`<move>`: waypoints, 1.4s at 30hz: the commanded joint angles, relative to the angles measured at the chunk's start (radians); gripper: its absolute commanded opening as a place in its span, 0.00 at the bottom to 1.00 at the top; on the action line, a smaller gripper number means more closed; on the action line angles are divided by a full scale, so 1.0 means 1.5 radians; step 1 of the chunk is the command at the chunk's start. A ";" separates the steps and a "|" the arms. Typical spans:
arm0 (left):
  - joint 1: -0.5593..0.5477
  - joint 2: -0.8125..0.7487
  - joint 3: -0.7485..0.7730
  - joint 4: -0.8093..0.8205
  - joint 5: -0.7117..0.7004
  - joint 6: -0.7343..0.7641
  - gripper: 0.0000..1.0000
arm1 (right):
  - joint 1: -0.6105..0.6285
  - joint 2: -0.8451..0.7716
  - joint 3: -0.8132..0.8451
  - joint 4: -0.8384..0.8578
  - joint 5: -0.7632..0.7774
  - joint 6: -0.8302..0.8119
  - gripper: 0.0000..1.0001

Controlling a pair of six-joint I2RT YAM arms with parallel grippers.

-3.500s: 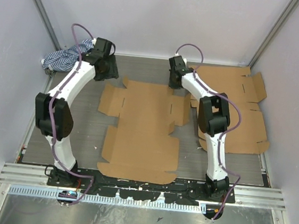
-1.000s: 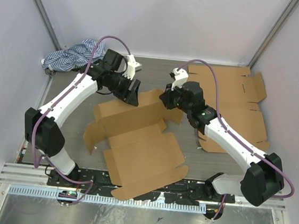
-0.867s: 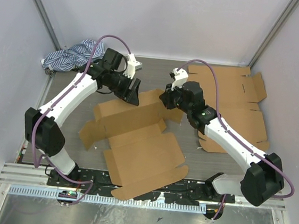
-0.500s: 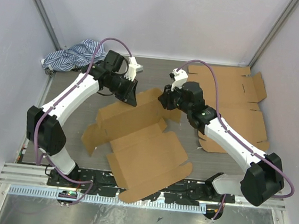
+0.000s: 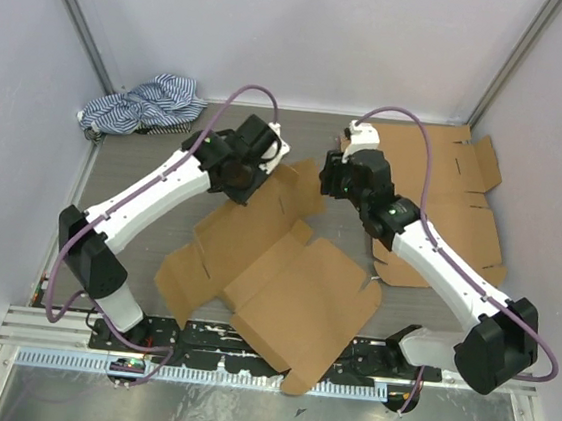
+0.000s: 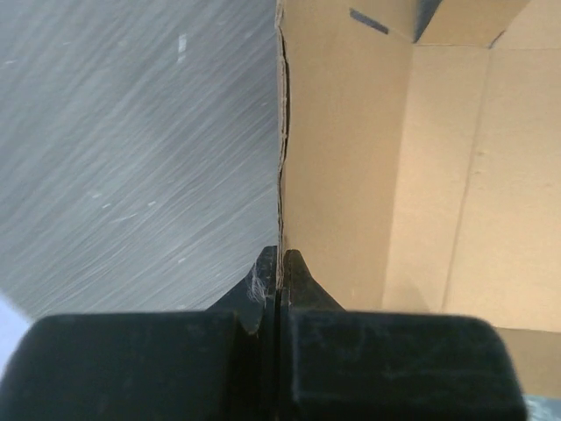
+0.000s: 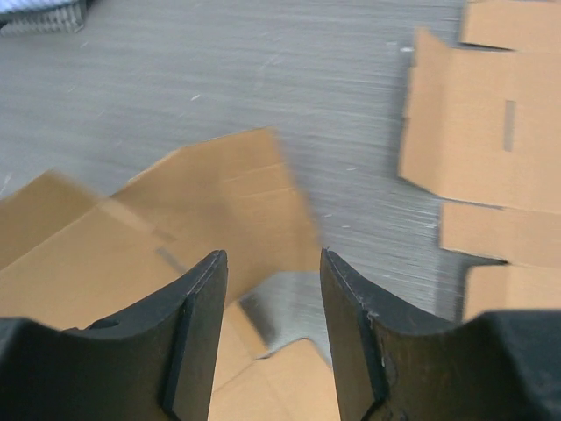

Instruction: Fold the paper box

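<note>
Top external view, entry for this moment. You had the grey table (image 5: 115,163) with the flat cardboard box (image 5: 284,281) lying slantwise across its middle. Its long axis ran from the far centre down toward the near right, and the near corner reached over the front rail. A second pile of cardboard (image 5: 454,189) lay at the far right, not in play.

Far flap (image 5: 289,186): this sat between your two arms, partly lifted off the table.

Left gripper (image 5: 254,180): closed tight on the left edge of that flap. On the left wrist view the fingers (image 6: 294,267) pinched the cardboard edge (image 6: 282,132), which ran straight away from them, with the panel to their right.

Right gripper (image 5: 332,184): spread apart and holding nothing. On the right wrist view the flap corner (image 7: 219,202) lay below and ahead of the gap, not touching.

Judgement: your left arm owned the flap. Your right arm was just beside the flap's right corner, so it would have to come down and forward to meet it.
</note>
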 commanded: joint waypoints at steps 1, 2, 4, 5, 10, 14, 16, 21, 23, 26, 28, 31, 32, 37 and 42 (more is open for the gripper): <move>-0.088 0.010 0.024 -0.094 -0.308 0.007 0.00 | -0.072 -0.009 0.039 -0.005 0.087 0.069 0.52; -0.110 0.008 0.015 -0.097 -0.362 0.011 0.00 | -0.092 0.000 0.041 -0.007 0.070 0.076 0.52; -0.155 -0.002 -0.014 -0.089 -0.446 0.022 0.00 | -0.128 0.021 0.047 -0.006 0.011 0.077 0.51; -0.171 -0.011 -0.027 -0.080 -0.473 0.028 0.00 | -0.142 0.035 0.050 0.000 -0.024 0.070 0.51; -0.220 -0.076 -0.101 0.020 -0.491 0.065 0.00 | -0.193 0.104 0.055 0.068 -0.175 0.019 0.49; -0.242 -0.109 -0.151 0.084 -0.521 0.099 0.00 | -0.228 0.176 0.055 0.138 -0.336 0.000 0.49; -0.244 -0.112 -0.159 0.091 -0.524 0.099 0.00 | -0.244 0.219 0.061 0.172 -0.425 0.002 0.48; -0.251 -0.116 -0.176 0.117 -0.511 0.105 0.00 | -0.256 0.330 0.072 0.279 -0.538 0.033 0.47; -0.251 -0.110 -0.177 0.115 -0.514 0.108 0.00 | -0.256 0.355 0.070 0.323 -0.565 0.045 0.47; -0.252 -0.098 -0.183 0.119 -0.515 0.111 0.00 | -0.256 0.387 0.069 0.396 -0.626 0.077 0.47; -0.252 -0.091 -0.193 0.130 -0.516 0.117 0.00 | -0.255 0.407 0.071 0.455 -0.668 0.110 0.47; -0.252 -0.073 -0.199 0.138 -0.522 0.118 0.00 | -0.249 0.428 0.077 0.513 -0.701 0.129 0.47; -0.252 -0.065 -0.200 0.136 -0.524 0.118 0.00 | -0.247 0.435 0.086 0.512 -0.708 0.123 0.47; -0.251 -0.025 -0.201 0.140 -0.538 0.113 0.00 | -0.231 0.476 0.143 0.446 -0.720 0.077 0.48; -0.245 0.016 -0.185 0.131 -0.567 0.091 0.00 | -0.220 0.479 0.119 0.461 -0.713 0.077 0.47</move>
